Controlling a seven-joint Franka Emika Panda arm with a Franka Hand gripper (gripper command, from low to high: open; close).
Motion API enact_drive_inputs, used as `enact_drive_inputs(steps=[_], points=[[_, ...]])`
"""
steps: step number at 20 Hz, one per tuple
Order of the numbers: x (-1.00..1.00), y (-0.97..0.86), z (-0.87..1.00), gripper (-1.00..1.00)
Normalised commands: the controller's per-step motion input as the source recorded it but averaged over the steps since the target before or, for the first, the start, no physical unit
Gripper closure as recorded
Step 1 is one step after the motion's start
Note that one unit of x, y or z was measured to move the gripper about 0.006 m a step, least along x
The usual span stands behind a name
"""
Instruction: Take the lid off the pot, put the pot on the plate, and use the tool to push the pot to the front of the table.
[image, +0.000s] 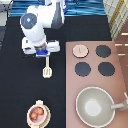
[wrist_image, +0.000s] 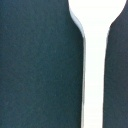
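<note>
The pink lid (image: 80, 50) lies on the stove panel, off the pot. At the exterior view's bottom left, the pink pot (image: 36, 114) with reddish items inside sits on the cream plate (image: 44, 108). On the black table (image: 20, 80) lies the cream spatula (image: 47, 67), its slotted head toward the exterior view's bottom. My gripper (image: 42, 53) hovers right at the top end of its handle. Up close in the wrist view, the spatula (wrist_image: 95, 65) fills the frame's middle against the table.
The pinkish-brown stove panel (image: 92, 80) fills the exterior view's right, with three black burners (image: 103, 50). A large grey-beige sink basin with a tap sits at its bottom. A blue cloth lies behind the robot.
</note>
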Motion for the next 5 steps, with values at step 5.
enact_drive_inputs(steps=[5], points=[[0.01, -0.06, 1.00, -1.00]])
